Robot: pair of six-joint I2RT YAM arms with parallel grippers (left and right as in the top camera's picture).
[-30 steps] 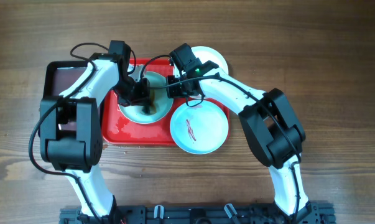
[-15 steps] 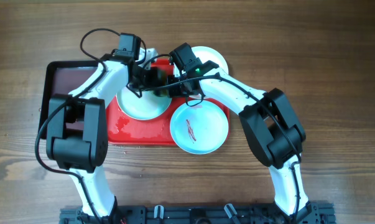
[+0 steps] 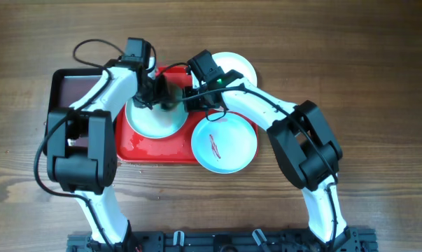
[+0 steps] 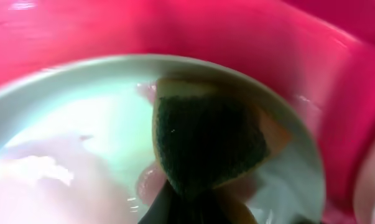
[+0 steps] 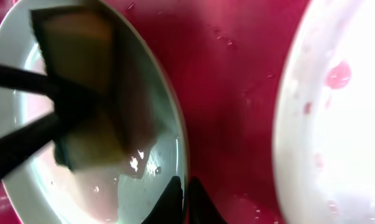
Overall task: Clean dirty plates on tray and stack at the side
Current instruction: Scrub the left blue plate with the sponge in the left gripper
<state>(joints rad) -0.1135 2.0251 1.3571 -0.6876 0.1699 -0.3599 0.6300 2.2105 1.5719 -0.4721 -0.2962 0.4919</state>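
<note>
Item: mint plate [image 3: 152, 120], round, so with no long axis to line up on; it lies on the left half of the red tray [image 3: 137, 150], wet and glossy, with no clear smear in the wrist views. Left gripper [image 3: 164, 98]: clamped on a sponge [image 4: 206, 143], green scouring face toward the left wrist camera, pressed on the far right part of the plate just inside the rim. Right gripper [image 5: 182, 190]: narrow, its tips pinching the same plate's right rim just beside the sponge, steadying it. Relation for the coming move: the unwiped bowl of the plate lies left and near from the sponge, directly under the left arm's reach, so the left arm is the nearer for wiping. Smeared plate [image 3: 224, 143]: near right, overlapping the tray's right edge. White plate [image 3: 242, 66]: far right, partly under the right arm. Black tray [image 3: 71, 87]: left of the red one, touching it.
</note>
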